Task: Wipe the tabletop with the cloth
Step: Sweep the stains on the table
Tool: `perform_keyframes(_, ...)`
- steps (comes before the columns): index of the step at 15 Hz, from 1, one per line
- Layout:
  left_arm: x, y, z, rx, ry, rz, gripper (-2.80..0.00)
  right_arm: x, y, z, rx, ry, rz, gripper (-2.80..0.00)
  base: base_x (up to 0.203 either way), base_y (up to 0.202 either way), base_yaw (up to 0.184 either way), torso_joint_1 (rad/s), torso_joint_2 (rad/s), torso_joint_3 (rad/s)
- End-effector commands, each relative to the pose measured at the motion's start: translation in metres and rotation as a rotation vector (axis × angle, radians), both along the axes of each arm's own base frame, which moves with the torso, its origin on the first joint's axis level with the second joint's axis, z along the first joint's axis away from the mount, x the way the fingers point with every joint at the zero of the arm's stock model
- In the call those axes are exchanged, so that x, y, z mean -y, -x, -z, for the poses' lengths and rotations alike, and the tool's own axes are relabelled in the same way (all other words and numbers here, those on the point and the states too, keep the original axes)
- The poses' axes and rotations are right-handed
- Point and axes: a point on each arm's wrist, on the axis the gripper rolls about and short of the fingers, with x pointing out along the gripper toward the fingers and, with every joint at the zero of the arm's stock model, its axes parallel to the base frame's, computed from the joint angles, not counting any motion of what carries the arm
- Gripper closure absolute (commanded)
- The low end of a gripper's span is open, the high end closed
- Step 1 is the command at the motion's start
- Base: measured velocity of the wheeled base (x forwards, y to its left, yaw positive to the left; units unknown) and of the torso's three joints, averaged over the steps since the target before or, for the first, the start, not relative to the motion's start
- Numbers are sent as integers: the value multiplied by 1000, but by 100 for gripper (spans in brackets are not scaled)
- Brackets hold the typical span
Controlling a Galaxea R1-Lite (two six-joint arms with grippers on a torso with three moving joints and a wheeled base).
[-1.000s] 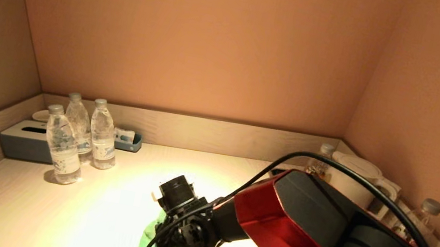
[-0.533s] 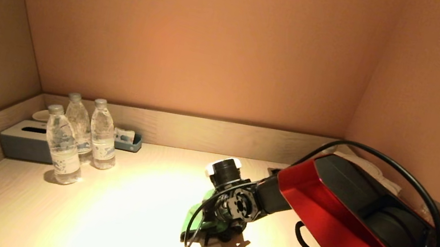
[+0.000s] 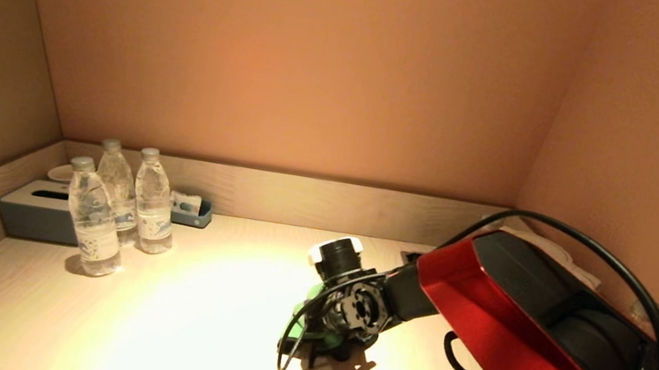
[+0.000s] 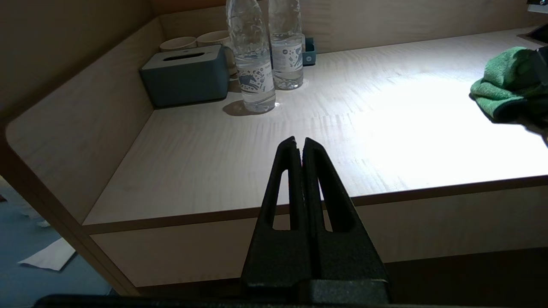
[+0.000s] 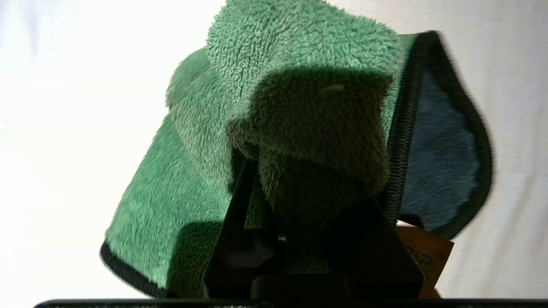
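A green fleece cloth [image 3: 305, 322] with a dark hem lies bunched on the pale wooden tabletop [image 3: 177, 321], right of the middle. My right gripper [image 3: 319, 339] points down onto it and is shut on the cloth [image 5: 308, 128], pressing it to the table. The cloth also shows in the left wrist view [image 4: 505, 87]. My left gripper [image 4: 299, 143] is shut and empty, held off the table's front edge at the left, out of the head view.
Three water bottles [image 3: 115, 208] stand at the back left, by a grey tissue box [image 3: 36, 215] and a small blue tray [image 3: 193, 210]. A white kettle [image 3: 551, 251] and a bottle stand behind my right arm. Low walls border the back and sides.
My right gripper has swept the cloth from the front middle of the table to the right and farther back. It is still moving.
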Motion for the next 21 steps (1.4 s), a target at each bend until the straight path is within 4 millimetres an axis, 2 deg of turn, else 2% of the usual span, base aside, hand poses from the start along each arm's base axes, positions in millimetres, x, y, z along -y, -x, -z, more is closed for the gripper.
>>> perform_keyframes(1,0,0,0,0,1,-1,0,-26,20,-1,-4,-6,-65,0,0,0,0,0,0,0)
perform_keyframes(3,0,0,0,0,-1,1,0,-56,46,2,-13,-8,-143,0,0,0,0,0,0,0)
perform_keyframes(5,0,0,0,0,-1,-1,0,-77,69,0,-12,-12,-209,0,0,0,0,0,0,0)
perform_keyframes(9,0,0,0,0,-1,-1,0,-94,97,-12,-3,-28,-274,0,0,0,0,0,0,0)
perform_keyframes(10,0,0,0,0,-1,-1,0,-94,99,-9,-9,-20,-277,0,0,0,0,0,0,0)
perform_keyframes(11,0,0,0,0,-1,-1,0,-93,98,-8,-11,-18,-274,0,0,0,0,0,0,0)
perform_keyframes(13,0,0,0,0,1,1,0,-79,80,-3,-14,-6,-216,0,0,0,0,0,0,0)
perform_keyframes(17,0,0,0,0,-1,-1,0,-75,76,-2,-14,-3,-202,0,0,0,0,0,0,0)
perform_keyframes(18,0,0,0,0,0,0,0,-61,62,-1,-15,0,-156,0,0,0,0,0,0,0)
perform_keyframes(19,0,0,0,0,1,-1,0,-34,37,0,-17,4,-70,0,0,0,0,0,0,0)
perform_keyframes(21,0,0,0,0,-1,0,0,-3,15,2,-17,13,23,0,0,0,0,0,0,0)
